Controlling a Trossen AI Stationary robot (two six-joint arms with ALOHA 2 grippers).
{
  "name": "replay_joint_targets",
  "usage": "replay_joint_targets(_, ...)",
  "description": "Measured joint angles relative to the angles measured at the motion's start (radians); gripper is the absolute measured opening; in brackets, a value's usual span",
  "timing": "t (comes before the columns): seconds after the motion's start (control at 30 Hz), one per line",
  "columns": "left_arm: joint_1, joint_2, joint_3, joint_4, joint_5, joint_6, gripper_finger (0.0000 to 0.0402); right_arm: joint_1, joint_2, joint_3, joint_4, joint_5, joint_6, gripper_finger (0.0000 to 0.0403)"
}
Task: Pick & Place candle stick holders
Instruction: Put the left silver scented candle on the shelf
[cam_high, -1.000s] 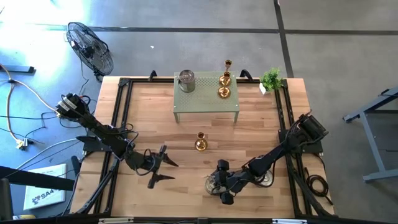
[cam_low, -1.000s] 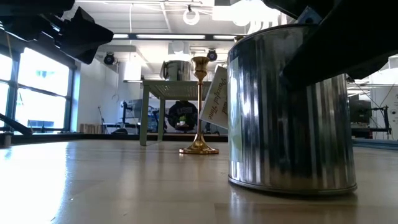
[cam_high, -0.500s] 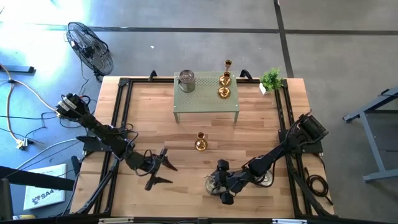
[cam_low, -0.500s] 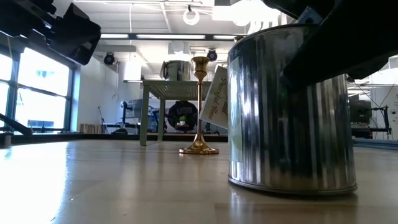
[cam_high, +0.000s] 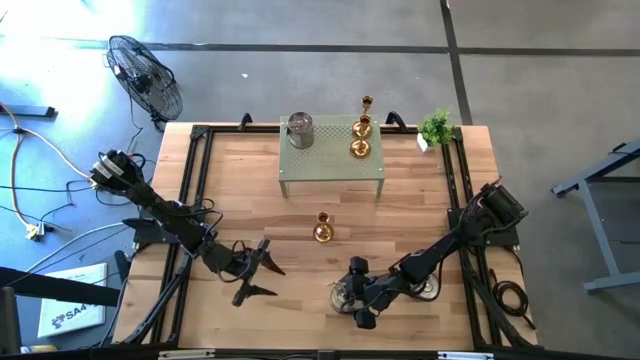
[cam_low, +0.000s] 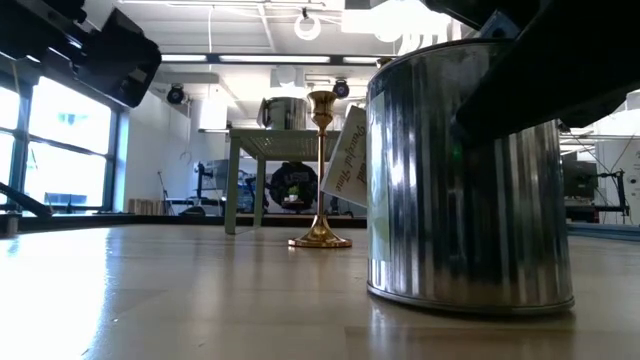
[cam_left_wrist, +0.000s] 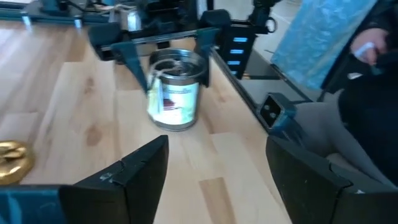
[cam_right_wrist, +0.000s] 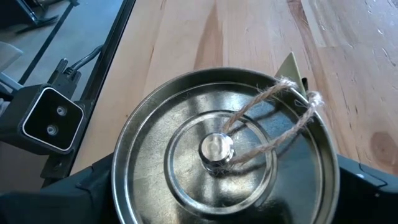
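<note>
A squat silver holder (cam_right_wrist: 217, 149) with a twine loop and a paper tag stands on its base near the table's front edge (cam_high: 348, 292) (cam_low: 465, 170). My right gripper (cam_high: 350, 293) is closed around it. A gold holder (cam_high: 322, 230) (cam_low: 321, 170) stands upright on its round base mid-table. Another silver holder (cam_high: 300, 129) and two gold ones (cam_high: 360, 137) stand on the green stand (cam_high: 330, 165). My left gripper (cam_high: 276, 280) (cam_left_wrist: 217, 149) hovers open at the near left, pointing at the near silver holder (cam_left_wrist: 176, 90). My right gripper has one finger (cam_right_wrist: 93, 193) on each side of the silver holder's round wall, just under the lid rim (cam_right_wrist: 121, 186). The fingers slant down from the table's right side. The holder stands upright with its base on the table (cam_low: 470, 295).
The green stand takes up the far middle of the table. A small potted plant (cam_high: 436, 127) sits at the far right corner. A black frame (cam_high: 195, 200) runs along the table's edges. Bare wood lies between the stand and both grippers.
My left gripper has turned a little at the wrist while staying in place. The right gripper and all the holders have kept still.
</note>
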Motion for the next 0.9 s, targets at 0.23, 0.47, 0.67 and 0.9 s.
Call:
replay_joint_targets(0.23,0.000,0.000,0.000,-0.018,-0.002,-0.065,0.0343,0.000,0.000,0.000,0.000,0.001,0.000,0.0361)
replay_joint_targets(0.47,0.000,0.000,0.000,-0.028,-0.078,-0.131,0.0391,0.000,0.000,0.000,0.000,0.001,0.000,0.0361)
replay_joint_targets(0.67,-0.001,0.000,0.000,-0.028,-0.120,-0.122,0.0397,0.000,0.000,0.000,0.000,0.002,0.000,0.0361)
replay_joint_targets(0.9,-0.001,0.000,0.000,-0.027,-0.085,-0.096,0.0393,0.000,0.000,-0.001,0.002,0.005,0.000,0.0361)
